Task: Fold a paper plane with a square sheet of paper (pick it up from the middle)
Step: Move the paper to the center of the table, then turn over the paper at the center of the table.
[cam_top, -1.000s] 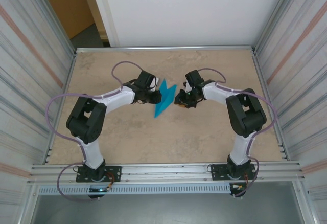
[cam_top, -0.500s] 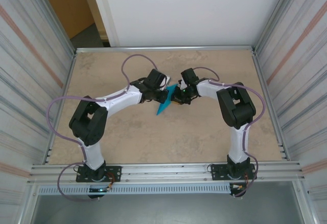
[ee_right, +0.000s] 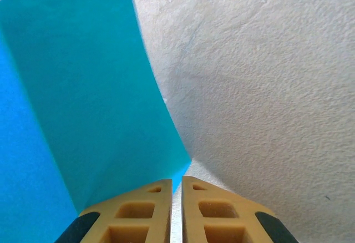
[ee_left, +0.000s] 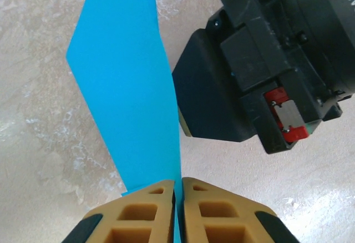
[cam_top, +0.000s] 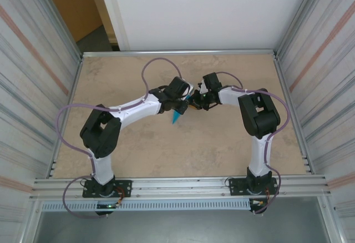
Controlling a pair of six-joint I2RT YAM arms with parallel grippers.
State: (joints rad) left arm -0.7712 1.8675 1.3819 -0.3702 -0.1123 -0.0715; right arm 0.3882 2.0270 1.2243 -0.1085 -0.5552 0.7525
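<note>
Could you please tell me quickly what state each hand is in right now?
Left hand: closed, pinching the teal paper.
Right hand: closed; the teal paper reaches its fingertips, but a grip cannot be told.

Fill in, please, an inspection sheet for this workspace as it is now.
Surface: beige mottled table.
Job's things: teal paper, folded to a narrow point, held between both arms near the table's centre.
Clutter: nothing seen.
Grippers: left gripper shut on the paper; right gripper shut, apparently pinching the paper's edge.
Cables: purple cables loop from both arms, away from the paper.
Surroundings: striped, curtain-like walls at both sides, white panel behind.
</note>
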